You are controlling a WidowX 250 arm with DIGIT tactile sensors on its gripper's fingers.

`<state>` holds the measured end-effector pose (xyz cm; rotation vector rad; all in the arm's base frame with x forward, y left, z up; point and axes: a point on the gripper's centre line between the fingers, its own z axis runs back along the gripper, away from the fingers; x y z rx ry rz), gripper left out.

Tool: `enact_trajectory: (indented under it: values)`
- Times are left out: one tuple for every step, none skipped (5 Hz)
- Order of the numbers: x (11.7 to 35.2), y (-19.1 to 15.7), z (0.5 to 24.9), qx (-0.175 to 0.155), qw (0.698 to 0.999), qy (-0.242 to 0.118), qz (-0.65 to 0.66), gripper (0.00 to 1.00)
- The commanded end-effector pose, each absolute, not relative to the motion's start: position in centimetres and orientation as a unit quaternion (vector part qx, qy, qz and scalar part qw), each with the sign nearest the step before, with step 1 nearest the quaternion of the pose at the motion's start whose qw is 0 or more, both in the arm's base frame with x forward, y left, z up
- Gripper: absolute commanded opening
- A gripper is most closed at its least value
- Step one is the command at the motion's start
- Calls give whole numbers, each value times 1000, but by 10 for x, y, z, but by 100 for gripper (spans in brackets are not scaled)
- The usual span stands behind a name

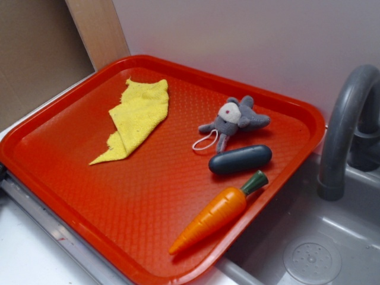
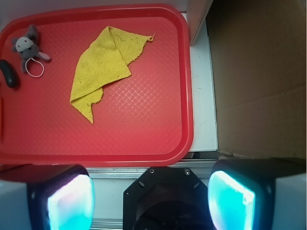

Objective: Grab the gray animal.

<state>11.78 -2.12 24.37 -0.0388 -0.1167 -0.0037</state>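
Red tray (image 1: 148,196) beside a gray sink (image 1: 309,249) carries the gray animal (image 1: 233,122), a small plush with whitish face, red dot, floppy limbs and white string loop (image 1: 205,142), lying near the far edge. Just beside it lies a dark capsule (image 1: 240,159), then a toy carrot (image 1: 217,212); a yellow cloth (image 1: 135,119) lies well apart. Gripper (image 2: 151,196) jaws are spread, empty, outside the tray rim.

Free room: bare tray (image 1: 148,196) floor between yellow cloth (image 1: 138,116) and gray animal (image 1: 233,121). Obstacles: dark capsule (image 1: 240,159) just beside the animal's near side; carrot (image 1: 217,212) beyond it; faucet (image 1: 347,127) off the tray's corner.
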Motion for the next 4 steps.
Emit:
enact_trajectory:
  values:
    - [118,-21,244,-19,998,-58,-2,100]
    - [157,-71,235,-28,988,-104,-114,100]
    - [183,-121,218,-38,971,-141,-190,100]
    - [206,-161,199,-50,950,-172,-255,100]
